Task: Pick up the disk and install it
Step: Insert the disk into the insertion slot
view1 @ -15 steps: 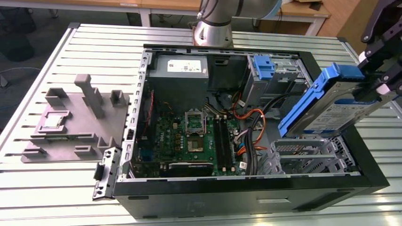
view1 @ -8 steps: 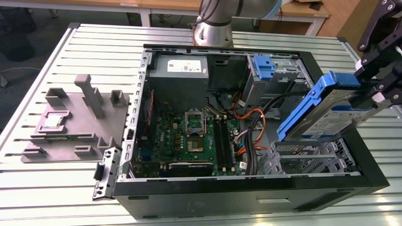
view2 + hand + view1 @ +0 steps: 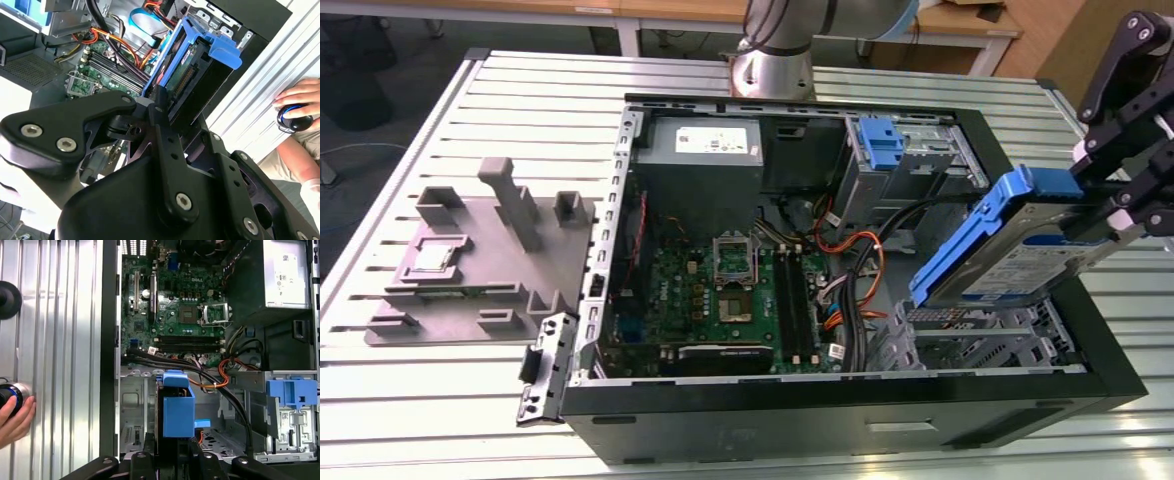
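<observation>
The end effector (image 3: 1105, 205) is clamped on the disk (image 3: 1007, 250), holding it tilted above the open computer case (image 3: 827, 405) on the table (image 3: 427, 400).

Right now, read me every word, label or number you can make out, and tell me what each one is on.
Nothing can be quoted.
White-and-blue label on the disk: print too small to read.
White sticker on the power-supply box: print too small to read.
White markings on the motherboard: too small to read.
</observation>
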`<state>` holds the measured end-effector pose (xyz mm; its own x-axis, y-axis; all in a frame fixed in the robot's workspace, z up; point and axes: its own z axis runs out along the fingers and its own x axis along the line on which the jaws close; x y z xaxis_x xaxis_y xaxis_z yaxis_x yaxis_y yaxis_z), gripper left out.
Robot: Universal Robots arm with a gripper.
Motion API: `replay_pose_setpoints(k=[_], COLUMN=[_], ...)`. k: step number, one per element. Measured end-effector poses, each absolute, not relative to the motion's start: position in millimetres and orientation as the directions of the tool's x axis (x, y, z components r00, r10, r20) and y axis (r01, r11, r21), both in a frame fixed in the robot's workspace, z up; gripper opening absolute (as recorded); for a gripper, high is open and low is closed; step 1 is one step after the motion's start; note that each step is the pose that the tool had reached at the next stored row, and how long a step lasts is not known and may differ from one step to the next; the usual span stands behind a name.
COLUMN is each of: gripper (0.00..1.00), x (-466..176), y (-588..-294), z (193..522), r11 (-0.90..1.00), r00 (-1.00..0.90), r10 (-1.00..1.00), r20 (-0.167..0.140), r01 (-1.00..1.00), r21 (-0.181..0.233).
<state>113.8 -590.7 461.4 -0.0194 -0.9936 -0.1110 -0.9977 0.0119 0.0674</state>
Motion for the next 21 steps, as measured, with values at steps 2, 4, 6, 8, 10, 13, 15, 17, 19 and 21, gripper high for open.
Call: replay_pose_setpoints(k=[2,4,6,8,10,13,15,17,19,21], gripper=[0.35,0.35,0.35,0.35,0.35,0.35,0.35,0.35,0.35,0.35], x=[113.9,114.0,114.0,114.0,114.0,114.1,115.4,115.5,115.5,115.6], y=[-591.9,-592.7,-592.7,-592.8,-592.9,-592.9,-592.9,-592.9,-592.9,-592.9], z=[459.5,457.0,456.1,454.7,451.8,450.2,449.2,448.7,447.5,446.6], r11=[0.012,0.012,0.012,0.012,0.012,0.012,0.012,0.012,0.012,0.012], r00=[-0.019,-0.019,-0.019,-0.019,-0.019,-0.019,-0.019,-0.02,-0.02,-0.019], r10=[-0.994,-0.994,-0.994,-0.994,-0.994,-0.994,-0.994,-0.994,-0.994,-0.994], r20=[-0.111,-0.111,-0.111,-0.111,-0.111,-0.111,-0.111,-0.111,-0.111,-0.111], r01=[-0.998,-0.998,-0.998,-0.998,-0.998,-0.998,-0.998,-0.998,-0.998,-0.998], r21=[0.067,0.067,0.067,0.067,0.067,0.067,0.067,0.067,0.067,0.067])
